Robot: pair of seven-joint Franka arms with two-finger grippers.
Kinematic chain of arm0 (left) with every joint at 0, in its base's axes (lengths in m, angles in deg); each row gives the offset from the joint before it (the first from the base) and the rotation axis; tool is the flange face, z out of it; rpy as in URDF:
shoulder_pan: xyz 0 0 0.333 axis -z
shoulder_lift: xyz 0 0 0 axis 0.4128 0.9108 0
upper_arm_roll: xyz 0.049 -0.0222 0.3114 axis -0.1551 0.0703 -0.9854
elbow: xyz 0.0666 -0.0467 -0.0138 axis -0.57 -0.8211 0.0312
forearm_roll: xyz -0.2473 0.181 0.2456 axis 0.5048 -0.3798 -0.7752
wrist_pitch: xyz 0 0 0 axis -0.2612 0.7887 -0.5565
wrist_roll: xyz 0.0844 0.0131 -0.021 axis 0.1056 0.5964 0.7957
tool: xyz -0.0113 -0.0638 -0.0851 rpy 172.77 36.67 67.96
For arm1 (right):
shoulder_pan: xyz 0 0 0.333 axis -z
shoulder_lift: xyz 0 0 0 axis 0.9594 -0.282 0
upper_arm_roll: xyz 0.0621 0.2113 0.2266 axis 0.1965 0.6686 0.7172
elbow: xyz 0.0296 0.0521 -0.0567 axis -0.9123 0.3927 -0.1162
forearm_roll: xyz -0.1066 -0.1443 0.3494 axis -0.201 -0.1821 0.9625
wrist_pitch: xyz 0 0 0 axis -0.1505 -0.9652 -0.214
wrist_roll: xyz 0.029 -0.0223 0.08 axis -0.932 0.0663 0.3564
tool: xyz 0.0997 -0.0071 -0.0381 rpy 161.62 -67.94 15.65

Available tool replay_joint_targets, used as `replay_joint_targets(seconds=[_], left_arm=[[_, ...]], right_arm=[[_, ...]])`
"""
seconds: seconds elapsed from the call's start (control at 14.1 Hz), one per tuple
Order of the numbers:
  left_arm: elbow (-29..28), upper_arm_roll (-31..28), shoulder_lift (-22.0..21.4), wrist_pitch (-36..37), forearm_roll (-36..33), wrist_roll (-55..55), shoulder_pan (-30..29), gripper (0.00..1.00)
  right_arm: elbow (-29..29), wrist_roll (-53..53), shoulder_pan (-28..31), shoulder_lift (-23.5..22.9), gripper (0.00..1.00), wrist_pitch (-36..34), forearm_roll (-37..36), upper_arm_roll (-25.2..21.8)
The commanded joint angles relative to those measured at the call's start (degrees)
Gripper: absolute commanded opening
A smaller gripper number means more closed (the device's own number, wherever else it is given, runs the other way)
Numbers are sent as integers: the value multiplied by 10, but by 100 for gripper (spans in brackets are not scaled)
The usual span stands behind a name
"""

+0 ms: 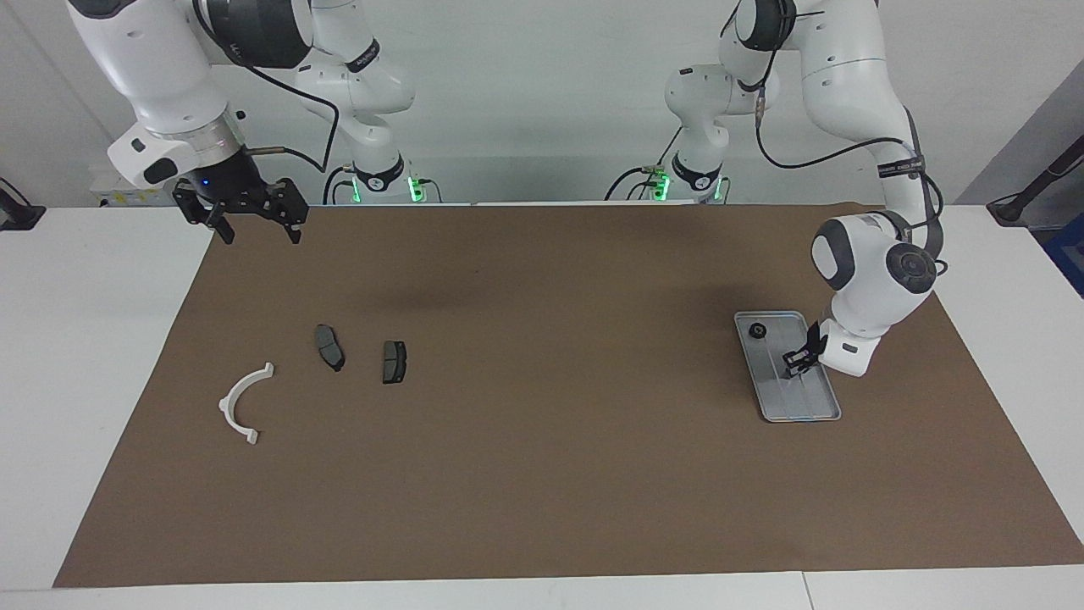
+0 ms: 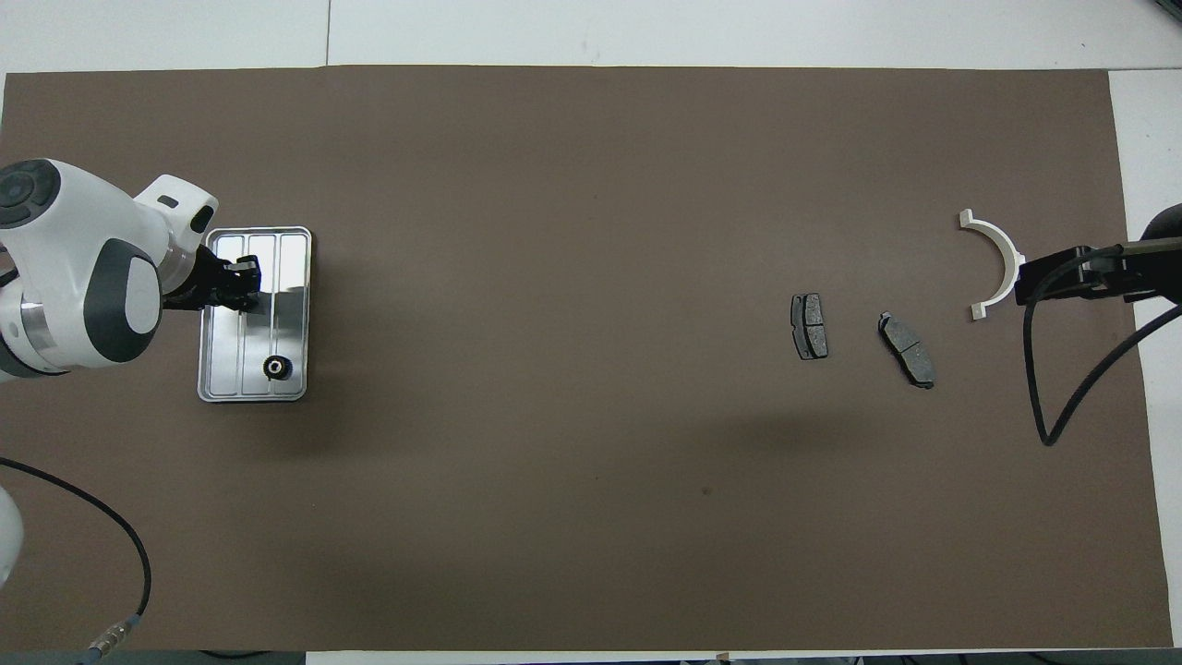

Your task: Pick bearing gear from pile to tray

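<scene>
One bearing gear (image 1: 758, 331) lies in the tray (image 1: 811, 413); my left gripper (image 1: 797, 362) hangs over it, grip unreadable, while the right gripper (image 1: 252, 216) waits spread apart.

- The left arm reaches low, wrist bent down, and its left gripper (image 1: 797, 359) hangs close above the table at its own end; the fingers look nearly together, though that is hard to judge.
- The right arm waits, its right gripper (image 1: 258, 227) held high, fingers spread, pointing down.
</scene>
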Motion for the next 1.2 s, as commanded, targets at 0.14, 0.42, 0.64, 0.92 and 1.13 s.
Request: replay_joint_targets(seconds=[0.14, 0.42, 0.64, 0.92, 1.13], left_arm=[[-39, 2, -28, -22, -7, -6, -3, 17], [-28, 2, -27, -11, -6, -6, -2, 85], [4, 1, -31, 19, -6, -6, -4, 100], [54, -4, -75, 106, -6, -7, -12, 100], [60, -3, -120, 163, -6, -7, -10, 100]], right_arm=[[13, -6, 0, 11, 100, 1, 8, 2], [13, -7, 0, 12, 100, 1, 7, 1], [13, -7, 0, 12, 100, 1, 8, 1], [13, -6, 0, 11, 100, 1, 8, 1], [13, -6, 0, 11, 100, 1, 8, 1]])
